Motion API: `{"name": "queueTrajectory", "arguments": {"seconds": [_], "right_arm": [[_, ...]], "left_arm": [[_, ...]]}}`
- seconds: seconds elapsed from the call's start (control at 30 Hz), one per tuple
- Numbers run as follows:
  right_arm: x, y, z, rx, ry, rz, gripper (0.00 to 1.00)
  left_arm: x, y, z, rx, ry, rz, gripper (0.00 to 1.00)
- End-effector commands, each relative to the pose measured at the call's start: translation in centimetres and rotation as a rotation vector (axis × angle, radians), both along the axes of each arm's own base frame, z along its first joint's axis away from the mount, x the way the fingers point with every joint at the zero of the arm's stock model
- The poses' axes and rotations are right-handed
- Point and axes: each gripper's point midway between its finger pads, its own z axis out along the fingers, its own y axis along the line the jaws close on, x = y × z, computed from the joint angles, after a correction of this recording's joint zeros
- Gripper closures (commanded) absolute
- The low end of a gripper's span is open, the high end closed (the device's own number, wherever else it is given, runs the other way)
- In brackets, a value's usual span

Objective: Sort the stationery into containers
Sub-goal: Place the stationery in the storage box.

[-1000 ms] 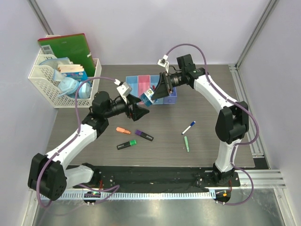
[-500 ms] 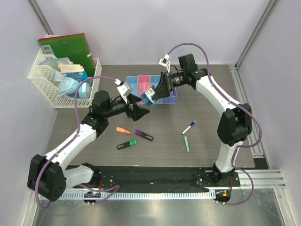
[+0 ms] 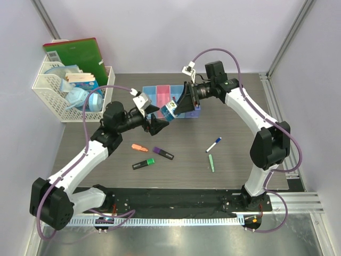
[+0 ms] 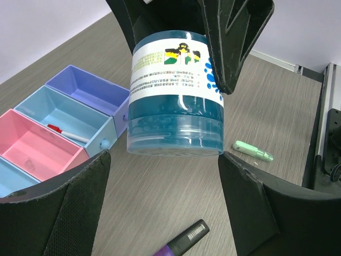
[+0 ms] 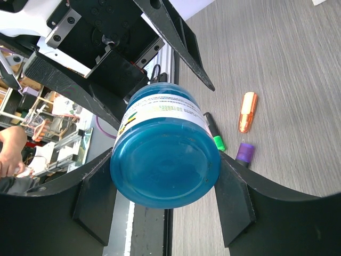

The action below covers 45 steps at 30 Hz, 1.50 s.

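Observation:
My right gripper (image 3: 175, 106) is shut on the round blue jar (image 3: 169, 110), a blue cylinder with a white printed label, and holds it in the air just in front of the row of bins (image 3: 160, 96). In the right wrist view the jar (image 5: 165, 165) fills the gap between both fingers. My left gripper (image 3: 160, 124) is open and empty, its fingers spread wide just under and either side of the jar (image 4: 176, 101). The light blue bin (image 4: 69, 109) holds a red-capped marker (image 4: 66, 133). The pink bin (image 4: 32, 149) and purple bin (image 4: 90, 90) flank it.
On the table lie an orange highlighter (image 3: 139, 148), a purple-black highlighter (image 3: 163, 153), a green-black highlighter (image 3: 144, 164), a blue-capped marker (image 3: 213, 144) and a pale green pen (image 3: 211, 162). A white lattice basket (image 3: 53, 93) stands at the back left.
The right arm's elbow has swung a little to the right while the jar stays almost in place. The left gripper has edged slightly closer under the jar.

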Motion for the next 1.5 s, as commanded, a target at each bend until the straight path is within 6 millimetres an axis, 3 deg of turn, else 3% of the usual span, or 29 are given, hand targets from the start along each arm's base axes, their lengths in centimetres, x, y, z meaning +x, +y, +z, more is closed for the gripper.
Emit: {"name": "queueTrajectory", "arguments": {"seconds": [0.0,0.4,0.67,0.77,0.8,0.9,0.97,1.13,1.23,1.47], "right_arm": [[-1.9,-0.6,3.6,0.071,-0.060,0.048,0.94],[-0.4,0.3,2.9,0.072,-0.016,0.061,0.95],[-0.8,1.8,2.2,0.058,-0.004,0.086,0.96],[-1.0,2.1,2.1,0.055,-0.003,0.092,0.96],[-1.0,2.2,2.2,0.054,-0.004,0.092,0.96],[-1.1,2.2,2.4,0.055,-0.012,0.088,0.96],[-1.2,2.1,2.7,0.057,-0.019,0.087,0.96],[-1.1,2.0,3.2,0.059,-0.031,0.079,0.96],[-0.9,1.8,3.4,0.062,-0.036,0.074,0.96],[-0.7,1.5,4.0,0.066,-0.045,0.063,0.97]], "left_arm": [[0.8,0.6,2.2,-0.007,-0.066,0.036,0.18],[-0.3,-0.7,2.5,-0.064,-0.029,-0.054,0.16],[-0.2,-0.9,2.5,-0.085,-0.019,-0.058,0.17],[-0.2,-0.9,2.5,-0.087,-0.021,-0.056,0.22],[-0.2,-0.9,2.6,-0.088,-0.021,-0.056,0.31],[-0.2,-0.9,2.5,-0.087,-0.018,-0.053,0.44],[-0.2,-0.9,2.3,-0.085,-0.016,-0.051,0.48],[-0.2,-0.8,2.3,-0.079,-0.018,-0.052,0.46],[-0.4,-0.7,2.4,-0.075,-0.019,-0.053,0.30],[-0.6,-0.8,2.2,-0.070,-0.014,-0.066,0.22]]}}
